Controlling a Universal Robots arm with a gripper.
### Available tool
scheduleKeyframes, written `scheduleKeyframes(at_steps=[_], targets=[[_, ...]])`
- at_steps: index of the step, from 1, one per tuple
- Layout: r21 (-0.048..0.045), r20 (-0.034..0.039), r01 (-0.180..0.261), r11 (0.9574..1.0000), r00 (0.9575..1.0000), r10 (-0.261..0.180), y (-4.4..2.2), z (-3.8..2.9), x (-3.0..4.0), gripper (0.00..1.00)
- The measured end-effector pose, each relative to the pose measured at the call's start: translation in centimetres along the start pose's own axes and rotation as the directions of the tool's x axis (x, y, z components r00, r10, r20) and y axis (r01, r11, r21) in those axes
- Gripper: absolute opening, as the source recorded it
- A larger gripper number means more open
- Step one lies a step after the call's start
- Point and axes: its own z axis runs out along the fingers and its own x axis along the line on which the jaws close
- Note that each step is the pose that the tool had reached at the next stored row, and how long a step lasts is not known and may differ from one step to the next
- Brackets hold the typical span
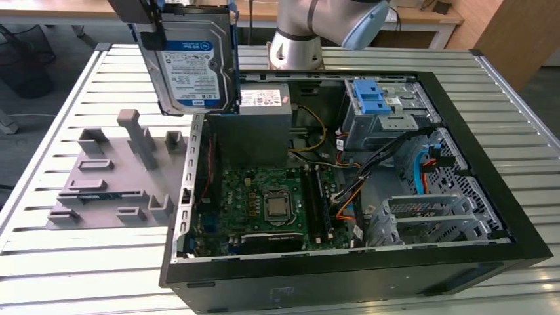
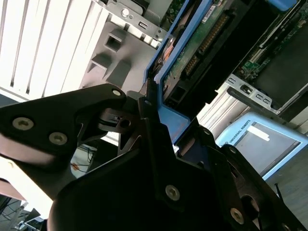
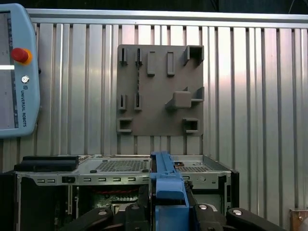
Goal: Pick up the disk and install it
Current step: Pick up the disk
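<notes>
The disk is a silver hard drive with a blue-and-white label and blue side rails. It hangs upright in the air over the open computer case's far corner, on the exterior view's left. My gripper is shut on its upper end. In the second wrist view the black fingers clamp the disk's blue rail, with the green circuit-board side showing beyond. In the first wrist view the blue rail stands between my gripper's fingers.
A grey fixture plate with raised holders lies on the slatted table beside the case. Inside the case are a power supply, a blue-latched drive bay, a motherboard and a metal cage. A teach pendant lies on the table.
</notes>
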Motion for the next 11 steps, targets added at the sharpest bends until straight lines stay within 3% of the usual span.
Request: scheduleKeyframes(at_steps=[3,7,11], targets=[[0.0,0.0,0.0,1.0,1.0,0.0,-0.15,0.03,0.65,0.37],[0.0,-0.0001,0.0,1.0,1.0,0.0,-0.45,0.04,0.83,0.37],[-0.0001,-0.0001,0.0,1.0,1.0,0.0,-1.15,0.03,0.86,0.37]])
